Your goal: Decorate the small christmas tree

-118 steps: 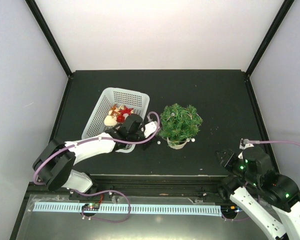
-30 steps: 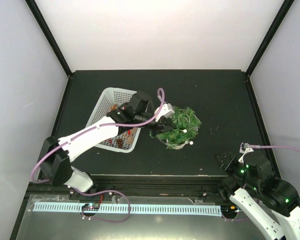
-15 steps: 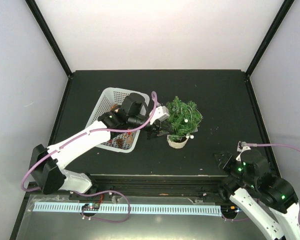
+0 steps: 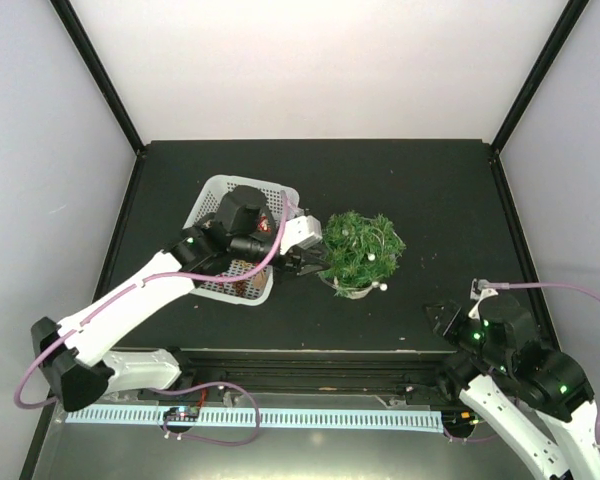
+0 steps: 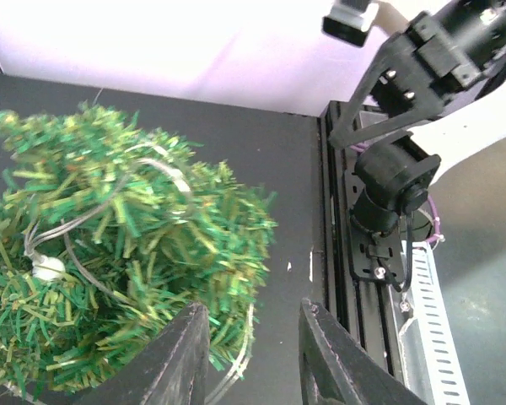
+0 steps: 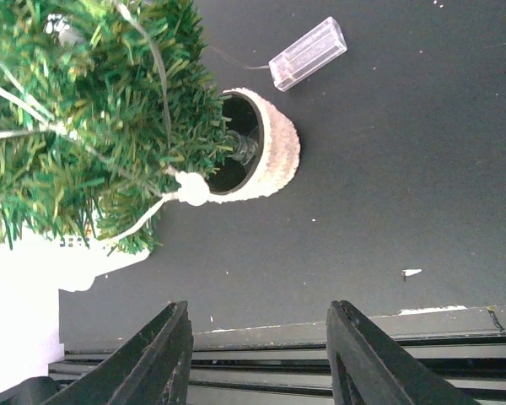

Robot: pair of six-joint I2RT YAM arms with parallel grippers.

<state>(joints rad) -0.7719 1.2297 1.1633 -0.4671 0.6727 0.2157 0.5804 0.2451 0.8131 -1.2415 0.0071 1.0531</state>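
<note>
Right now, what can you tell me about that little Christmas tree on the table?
The small christmas tree is a bushy artificial fir with dark green needle branches, standing in a round whitish pot on the black table, beside a white mesh basket. A thin wire with small white bulbs winds through it, and a clear little box lies beside the pot. The left gripper, open, sits close at its branches on the basket side; actual contact is hard to tell.

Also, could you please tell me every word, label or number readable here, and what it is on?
None legible: a tiny dark marking on the white arm housing beside the small christmas tree is too small to read.
The clear plastic box shows no lettering.
</note>
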